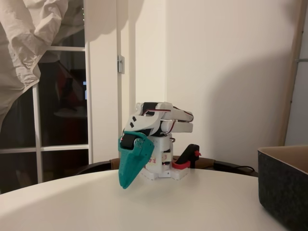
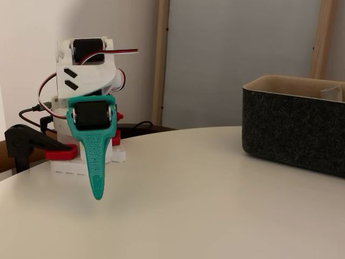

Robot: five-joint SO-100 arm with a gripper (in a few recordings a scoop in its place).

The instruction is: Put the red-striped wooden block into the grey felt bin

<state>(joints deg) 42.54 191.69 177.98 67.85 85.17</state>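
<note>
Teal tool (image 2: 97,189) hangs pressed together above the white table (image 2: 205,205), holding nothing, apart from the grey felt bin (image 2: 291,129).

The grey felt bin (image 2: 294,127) stands upright on the white table, at the right side in both fixed views. Its outer walls are dark charcoal grey with a fuzzy texture, and they are straight. The inside, seen along the top rim, is a lighter tan-beige colour. In a fixed view (image 1: 284,185) only its left corner and part of the rim appear, cut by the picture's edge. What lies inside the bin cannot be told clearly.
</note>
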